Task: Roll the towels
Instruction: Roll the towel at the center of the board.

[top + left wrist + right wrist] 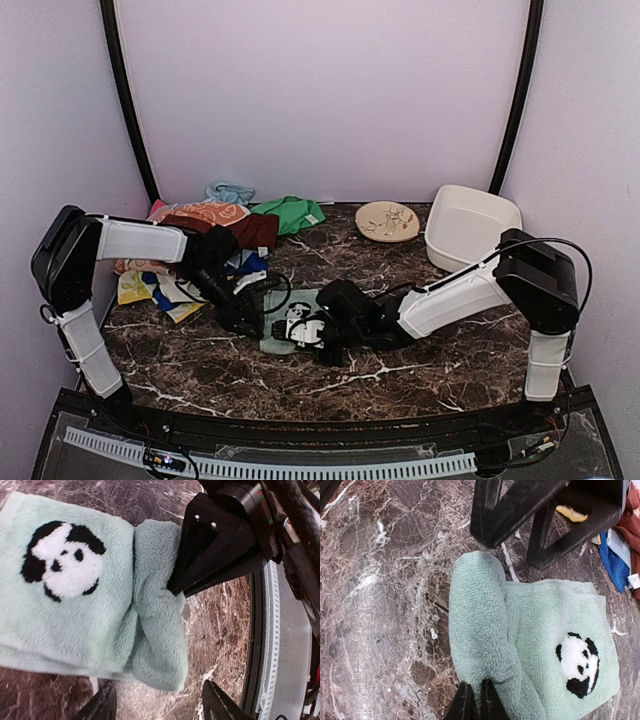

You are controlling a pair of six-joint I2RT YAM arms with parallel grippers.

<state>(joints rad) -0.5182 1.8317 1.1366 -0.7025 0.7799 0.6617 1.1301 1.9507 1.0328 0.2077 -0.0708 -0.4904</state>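
Table (420, 370) filling lower half of top view. Towel pile (210, 225) lying at its upper left. Green towel (80, 615) with panda lying on table, front edge rolled up. Right gripper (476, 702) pinching roll, fingers nearly together. Left gripper (160, 705) hovering at frame bottom, fingers wide, holding nothing.

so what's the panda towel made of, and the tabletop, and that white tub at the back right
Mint-green towel: soft terry cloth, likely cotton, with a fuzzy looped pile and a matte look.
Tabletop: dark brown marble look with white veins and a slight sheen. It could be real stone or a printed laminate.
White tub: probably plastic, with smooth, uniform walls and a rounded rim.
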